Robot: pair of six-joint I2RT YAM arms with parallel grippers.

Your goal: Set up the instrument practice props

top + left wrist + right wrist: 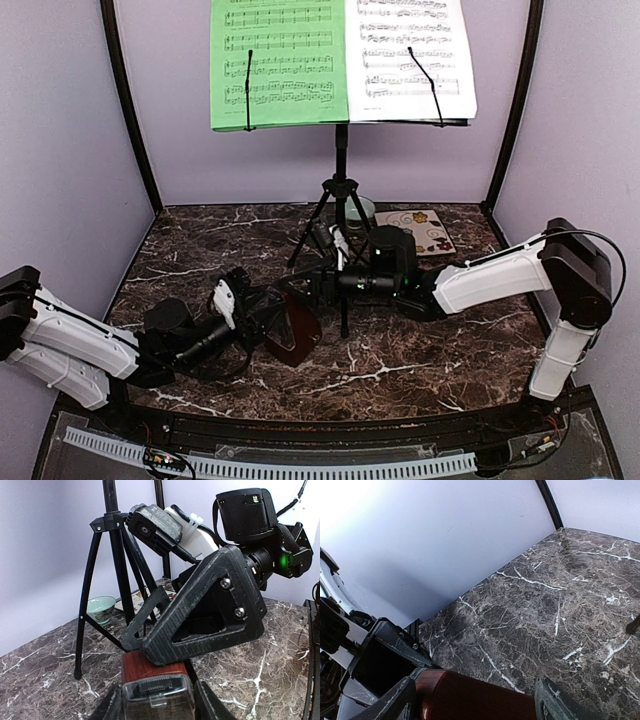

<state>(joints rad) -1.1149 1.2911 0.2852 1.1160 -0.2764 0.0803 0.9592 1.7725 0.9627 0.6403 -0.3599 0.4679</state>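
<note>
Left sheet (pixel 278 62), right sheet (pixel 410 50) on stand (pixel 341 150); metronome (pixel 295 328) before stand; bowl (pixel 100 609), tile (pixel 420 228) behind

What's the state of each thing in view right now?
music stand, upright, tripod legs spread.
green sheet, on the stand's desk, left half.
white sheet, on the stand's desk, right half.
metronome, between both hands.
left hand, shut on metronome.
right hand, fingers straddle metronome; clamped or not, unclear.
bowl, upright on table.
tile, flat on table.
</note>
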